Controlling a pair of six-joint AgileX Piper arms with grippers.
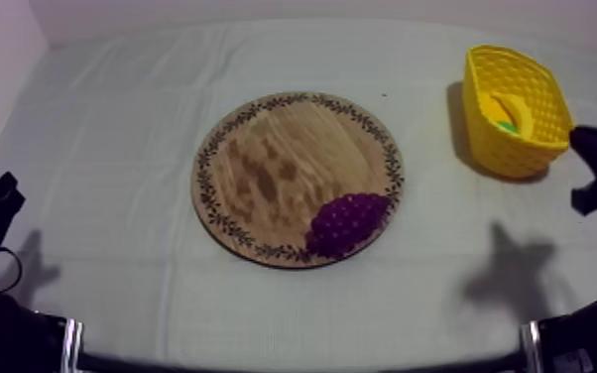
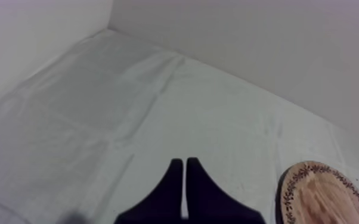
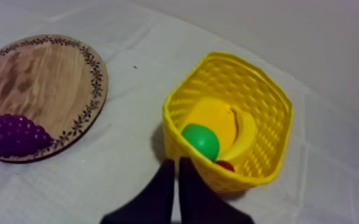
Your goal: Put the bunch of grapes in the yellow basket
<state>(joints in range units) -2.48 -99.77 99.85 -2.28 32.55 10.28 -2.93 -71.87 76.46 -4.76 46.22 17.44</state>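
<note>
Grey-white cloth, nothing gripped yet. Fingers of the right gripper are pressed together and empty, just near of the yellow basket. The left gripper is likewise closed and empty, over bare cloth left of the wooden board. The bunch of grapes sits at the board's near-right rim.

Suggest the right arm: open wide first, drop from above, clear the rim.

Right wrist view looks into the basket: banana, green fruit, small red fruit. Top view shows grapes and basket well apart.
</note>
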